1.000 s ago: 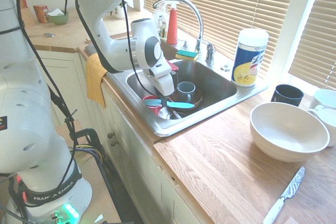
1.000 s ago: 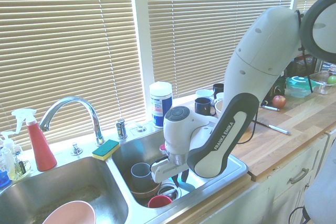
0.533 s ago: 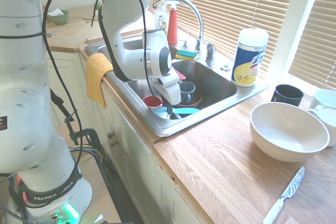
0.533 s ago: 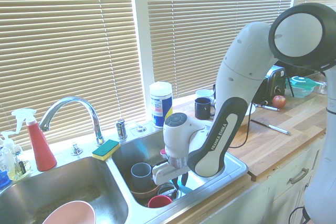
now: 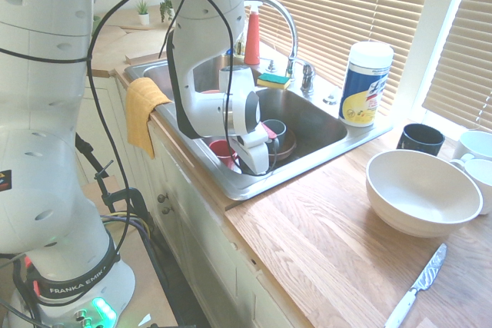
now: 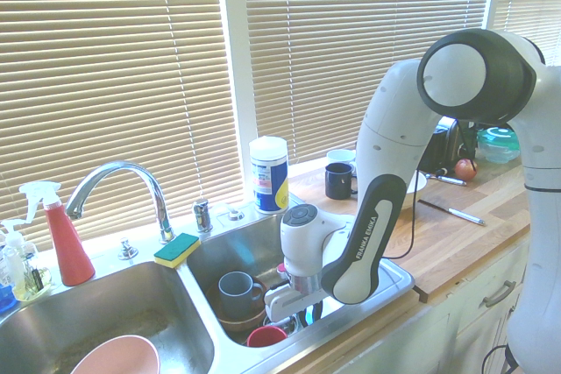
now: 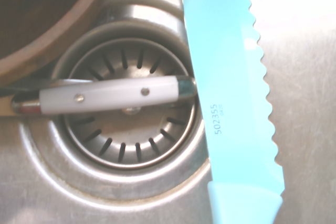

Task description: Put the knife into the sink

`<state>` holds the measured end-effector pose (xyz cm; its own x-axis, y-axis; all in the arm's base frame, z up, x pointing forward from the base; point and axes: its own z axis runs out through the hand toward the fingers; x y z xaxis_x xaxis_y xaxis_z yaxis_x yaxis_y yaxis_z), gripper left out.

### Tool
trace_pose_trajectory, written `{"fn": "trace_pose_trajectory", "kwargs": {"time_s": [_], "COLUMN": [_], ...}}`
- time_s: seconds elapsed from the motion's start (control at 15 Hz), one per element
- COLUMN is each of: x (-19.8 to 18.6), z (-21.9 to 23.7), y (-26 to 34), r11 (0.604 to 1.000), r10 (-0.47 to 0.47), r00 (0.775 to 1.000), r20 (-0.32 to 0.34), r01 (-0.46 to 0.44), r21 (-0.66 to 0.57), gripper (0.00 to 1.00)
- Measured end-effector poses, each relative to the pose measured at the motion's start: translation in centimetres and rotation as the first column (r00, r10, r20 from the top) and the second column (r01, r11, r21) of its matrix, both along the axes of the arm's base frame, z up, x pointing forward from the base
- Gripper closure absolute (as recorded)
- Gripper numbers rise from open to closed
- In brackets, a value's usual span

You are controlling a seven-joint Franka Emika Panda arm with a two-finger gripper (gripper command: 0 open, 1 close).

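Wooden countertop [image 5: 307, 251] adjoins the steel sink [image 6: 252, 251]. The fingers [image 6: 317, 311] appear clenched on the handle of the teal knife [image 7: 231, 77], though the exterior views largely hide the grip. The knife is within the dish-holding basin; its blade extends lengthwise from the fingers past the drain strainer [image 7: 139, 150], serrated edge facing away. Clearance below undetermined; lowering, then release, judged next.
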<state>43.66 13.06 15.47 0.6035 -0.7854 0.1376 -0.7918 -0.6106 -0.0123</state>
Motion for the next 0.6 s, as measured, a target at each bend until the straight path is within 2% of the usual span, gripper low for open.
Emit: {"fn": "trace_pose_trajectory", "kwargs": {"time_s": [0.4, 0.6], "x": [0.3, 1.2], "z": [0.2, 3.5], "y": [-0.6, 0.3], "r11": [1.0, 1.0], "r10": [-0.01, 0.0], "r00": [1.0, 1.0], "r20": [0.009, 0.022], "r01": [0.009, -0.001], "r21": [0.007, 0.02], "gripper": [0.0, 0.0]}}
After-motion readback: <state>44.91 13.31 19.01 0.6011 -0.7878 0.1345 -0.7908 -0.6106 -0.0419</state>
